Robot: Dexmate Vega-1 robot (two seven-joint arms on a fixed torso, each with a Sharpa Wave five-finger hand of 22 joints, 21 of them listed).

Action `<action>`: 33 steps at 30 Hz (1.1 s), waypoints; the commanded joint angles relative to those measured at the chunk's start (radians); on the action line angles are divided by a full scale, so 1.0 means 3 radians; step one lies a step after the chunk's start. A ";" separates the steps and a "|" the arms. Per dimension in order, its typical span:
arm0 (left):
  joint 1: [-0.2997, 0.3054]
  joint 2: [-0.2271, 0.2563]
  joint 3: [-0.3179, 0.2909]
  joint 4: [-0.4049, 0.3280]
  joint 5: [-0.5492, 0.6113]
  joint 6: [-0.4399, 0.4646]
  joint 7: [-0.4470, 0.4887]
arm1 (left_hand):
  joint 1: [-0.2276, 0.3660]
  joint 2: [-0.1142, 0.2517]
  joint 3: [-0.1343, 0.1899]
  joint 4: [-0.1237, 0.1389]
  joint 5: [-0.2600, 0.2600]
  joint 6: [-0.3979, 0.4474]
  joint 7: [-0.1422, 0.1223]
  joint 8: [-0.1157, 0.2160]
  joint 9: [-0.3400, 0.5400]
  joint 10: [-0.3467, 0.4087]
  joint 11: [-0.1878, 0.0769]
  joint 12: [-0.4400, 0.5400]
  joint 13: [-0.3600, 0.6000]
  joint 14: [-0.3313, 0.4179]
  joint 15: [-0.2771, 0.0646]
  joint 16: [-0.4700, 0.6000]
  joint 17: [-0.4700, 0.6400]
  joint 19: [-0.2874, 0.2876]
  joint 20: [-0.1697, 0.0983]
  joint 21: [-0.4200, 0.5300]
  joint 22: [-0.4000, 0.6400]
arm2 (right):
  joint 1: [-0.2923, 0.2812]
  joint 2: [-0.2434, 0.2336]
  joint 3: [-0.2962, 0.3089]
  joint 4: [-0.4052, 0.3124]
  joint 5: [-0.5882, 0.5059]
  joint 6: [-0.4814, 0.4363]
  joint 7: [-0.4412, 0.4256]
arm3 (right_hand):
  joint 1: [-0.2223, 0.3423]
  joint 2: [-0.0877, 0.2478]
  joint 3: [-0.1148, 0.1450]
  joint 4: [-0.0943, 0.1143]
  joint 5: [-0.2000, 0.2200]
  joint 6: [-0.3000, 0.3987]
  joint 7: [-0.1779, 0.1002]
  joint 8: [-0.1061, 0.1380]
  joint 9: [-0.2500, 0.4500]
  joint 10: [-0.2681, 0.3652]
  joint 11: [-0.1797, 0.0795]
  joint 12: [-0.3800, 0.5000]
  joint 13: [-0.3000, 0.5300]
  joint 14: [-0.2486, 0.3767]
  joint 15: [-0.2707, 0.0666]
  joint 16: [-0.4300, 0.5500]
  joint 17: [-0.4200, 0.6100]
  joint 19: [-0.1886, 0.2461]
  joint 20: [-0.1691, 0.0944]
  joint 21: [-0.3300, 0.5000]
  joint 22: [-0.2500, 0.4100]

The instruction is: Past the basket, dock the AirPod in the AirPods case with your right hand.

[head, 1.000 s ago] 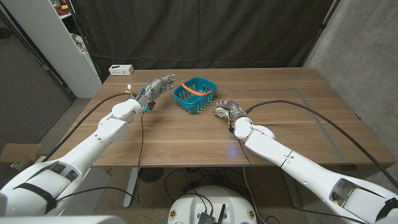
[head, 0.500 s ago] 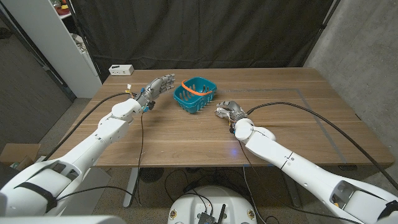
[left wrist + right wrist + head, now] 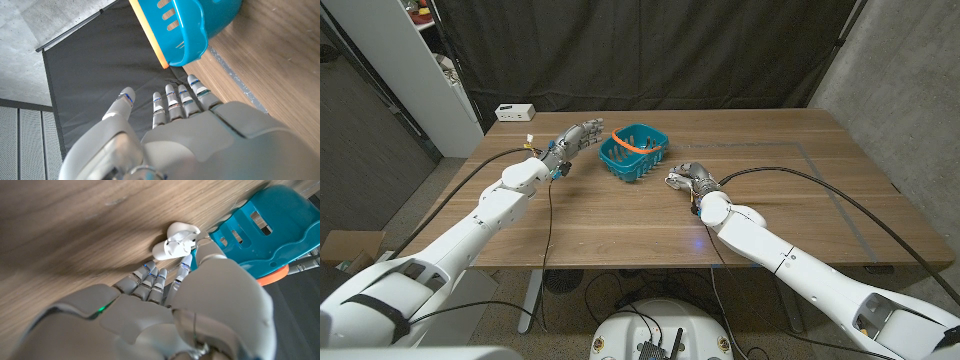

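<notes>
My right hand (image 3: 165, 305) curls low over the white AirPods case (image 3: 175, 241), just right of the blue basket (image 3: 633, 152); whether it pinches the AirPod, I cannot tell. I'd close my fingers, gently.

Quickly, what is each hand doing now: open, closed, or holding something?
Left hand: open, holding nothing.
Right hand: fingers at the open AirPods case; grip cannot be told.

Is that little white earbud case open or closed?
Open, it seems. In the right wrist view the AirPods case lies on the table with its lid apart from its body, at the right hand's fingertips.
</notes>
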 commanded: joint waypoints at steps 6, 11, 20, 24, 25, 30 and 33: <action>0.0062 0.0014 0.0017 -0.0164 0.0034 0.0098 0.0112 | 0.0025 0.0007 0.0004 -0.0008 0.0030 0.0020 0.0008 0.0011 0.0004 -0.0009 0.0008 0.0022 -0.0004 0.0000 0.0000 0.0005 0.0007 -0.0012 0.0009 0.0005 0.0010 | -0.0033 -0.0084 0.0045 -0.0026 0.0102 0.0000 0.0082 | 0.0017 0.0005 -0.0050 0.0000 -0.0004 -0.0253 0.0025 -0.0152 -0.0016 -0.0006 0.0013 -0.0031 0.0007 0.0071 -0.0155 0.0032 0.0023 0.0159 0.0219 -0.0009 0.0015; 0.0071 0.0014 0.0019 -0.0191 0.0040 0.0112 0.0134 | 0.0024 0.0007 0.0004 -0.0008 0.0030 0.0019 0.0007 0.0010 0.0004 -0.0004 0.0008 0.0024 -0.0004 0.0001 -0.0001 0.0006 0.0007 -0.0012 0.0009 0.0005 0.0010 | -0.0021 -0.0103 0.0027 -0.0022 0.0092 0.0038 0.0099 | 0.0001 -0.0009 -0.0068 0.0008 -0.0005 -0.0330 0.0038 -0.0187 -0.0022 -0.0041 0.0036 -0.0049 0.0008 0.0029 -0.0140 0.0018 0.0025 0.0127 0.0235 -0.0024 0.0016; 0.0053 -0.0002 0.0034 -0.0180 0.0055 0.0101 0.0126 | 0.0020 0.0007 0.0002 -0.0004 0.0030 0.0025 0.0007 0.0011 0.0004 -0.0008 0.0007 0.0024 -0.0004 0.0001 -0.0004 0.0007 0.0009 -0.0013 0.0008 0.0005 0.0010 | -0.0103 -0.0144 0.0025 -0.0098 -0.0007 0.0180 -0.0028 | -0.0046 -0.0031 -0.0096 0.0028 -0.0009 -0.0356 0.0062 -0.0195 -0.0023 -0.0054 0.0054 -0.0057 0.0011 0.0017 -0.0136 0.0015 0.0028 0.0118 0.0253 -0.0027 0.0016; 0.0053 0.0021 0.0052 -0.0216 0.0117 0.0126 0.0176 | 0.0020 0.0009 0.0003 -0.0003 0.0030 0.0028 0.0004 0.0012 0.0004 -0.0009 0.0003 0.0023 -0.0005 0.0003 -0.0005 0.0008 0.0009 -0.0013 0.0008 0.0005 0.0010 | -0.0148 -0.0133 0.0004 -0.0162 -0.0104 0.0196 -0.0134 | -0.0114 -0.0049 -0.0127 0.0058 -0.0012 -0.0376 0.0050 -0.0197 -0.0021 -0.0043 0.0093 -0.0054 0.0014 0.0032 -0.0124 0.0022 0.0033 0.0138 0.0269 -0.0020 0.0016; 0.0048 0.0030 0.0060 -0.0219 0.0138 0.0121 0.0174 | 0.0020 0.0010 0.0004 -0.0003 0.0030 0.0027 0.0004 0.0012 0.0004 -0.0006 0.0002 0.0024 -0.0005 0.0004 -0.0005 0.0008 0.0009 -0.0014 0.0010 0.0005 0.0010 | -0.0155 -0.0134 -0.0008 -0.0176 -0.0133 0.0208 -0.0151 | -0.0129 -0.0054 -0.0134 0.0064 -0.0012 -0.0384 0.0047 -0.0200 -0.0020 -0.0042 0.0096 -0.0054 0.0014 0.0036 -0.0116 0.0024 0.0034 0.0147 0.0274 -0.0017 0.0016; 0.0038 0.0028 0.0068 -0.0211 0.0163 0.0098 0.0173 | 0.0021 0.0012 0.0005 -0.0004 0.0030 0.0035 -0.0009 0.0014 0.0004 0.0005 0.0003 0.0029 -0.0004 0.0006 -0.0010 0.0009 0.0008 -0.0013 0.0008 0.0006 0.0010 | -0.0179 -0.0114 -0.0058 -0.0125 -0.0283 0.0393 -0.0239 | -0.0192 -0.0072 -0.0164 0.0086 -0.0010 -0.0434 0.0089 -0.0209 -0.0017 -0.0043 0.0107 -0.0056 0.0018 0.0064 -0.0108 0.0036 0.0039 0.0180 0.0301 -0.0006 0.0017; 0.0033 0.0043 0.0077 -0.0217 0.0190 0.0099 0.0173 | 0.0022 0.0013 0.0006 -0.0003 0.0031 0.0047 -0.0020 0.0018 0.0004 0.0009 -0.0001 0.0031 -0.0004 0.0007 -0.0013 0.0009 0.0008 -0.0013 0.0011 0.0006 0.0010 | -0.0189 -0.0100 -0.0055 -0.0092 -0.0325 0.0440 -0.0249 | -0.0197 -0.0058 -0.0165 0.0084 -0.0001 -0.0364 0.0062 -0.0174 -0.0013 0.0000 0.0093 -0.0041 0.0023 0.0121 -0.0129 0.0063 0.0043 0.0203 0.0295 0.0000 0.0018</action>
